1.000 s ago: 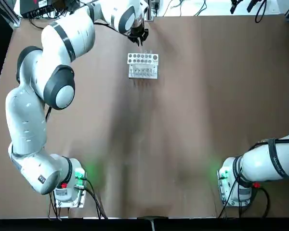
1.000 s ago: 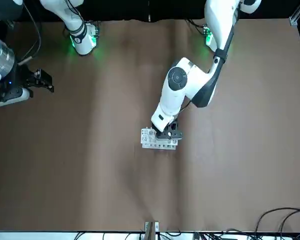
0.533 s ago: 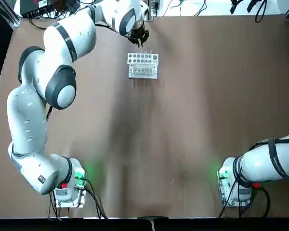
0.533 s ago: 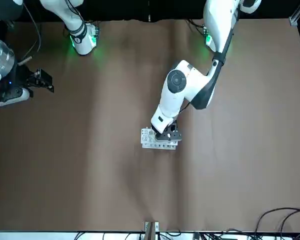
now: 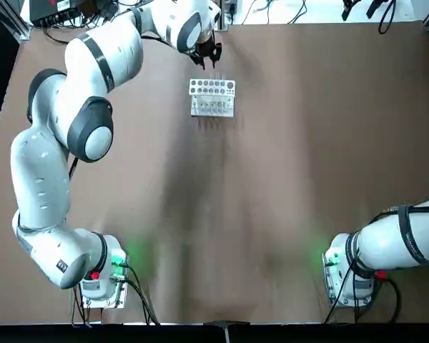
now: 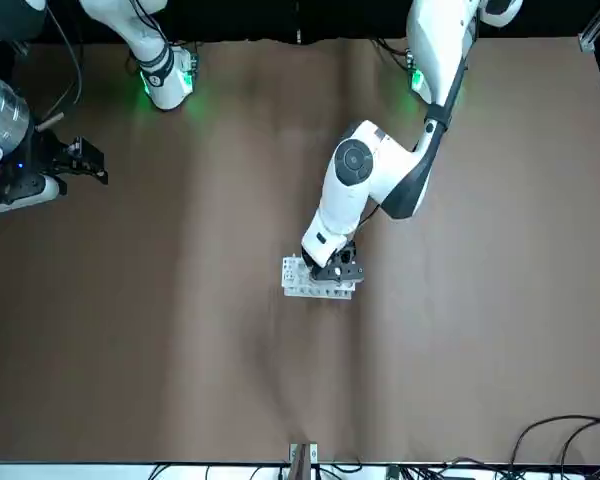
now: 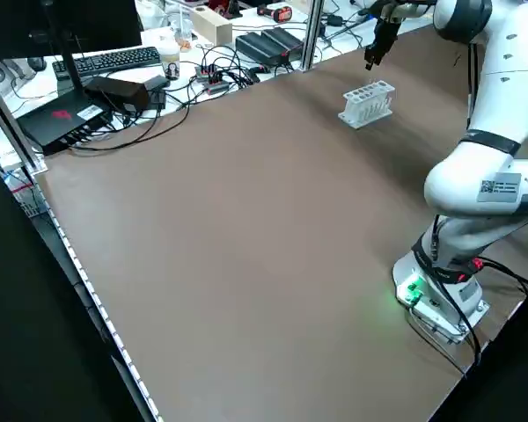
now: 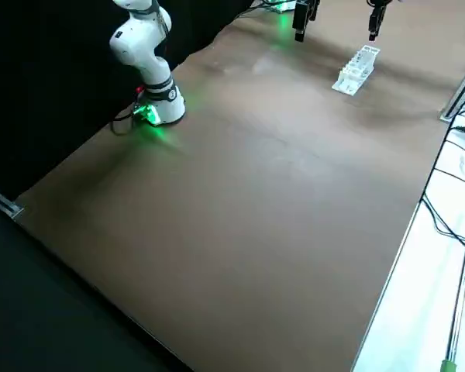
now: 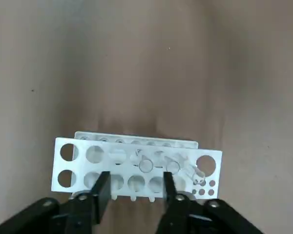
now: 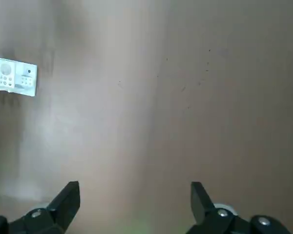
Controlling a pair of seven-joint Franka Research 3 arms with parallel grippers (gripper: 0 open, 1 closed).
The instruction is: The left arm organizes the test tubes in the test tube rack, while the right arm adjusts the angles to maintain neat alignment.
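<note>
The white test tube rack (image 5: 212, 97) stands near the table's far edge. In the left wrist view, three clear test tubes (image 9: 146, 165) stand in its (image 9: 136, 163) holes, the end one leaning. My left gripper (image 5: 206, 53) hovers open just beyond and above the rack (image 6: 318, 283), and nothing lies between its fingers (image 9: 102, 189). In the front view the left gripper (image 6: 333, 268) covers part of the rack. My right gripper (image 6: 88, 165) hangs open far off at the robot's right side, with one end of the rack (image 10: 13, 75) showing at the edge of its wrist view.
Brown table surface (image 5: 272, 186) spreads wide around the rack. Both arm bases (image 5: 104, 279) glow green at the near edge. Beyond the far edge lie cables, a keyboard (image 7: 114, 60) and black boxes. A metal post (image 7: 313, 31) stands at the far edge.
My left gripper has stayed nearly in place above the rack. The rack and the right arm have not moved.
</note>
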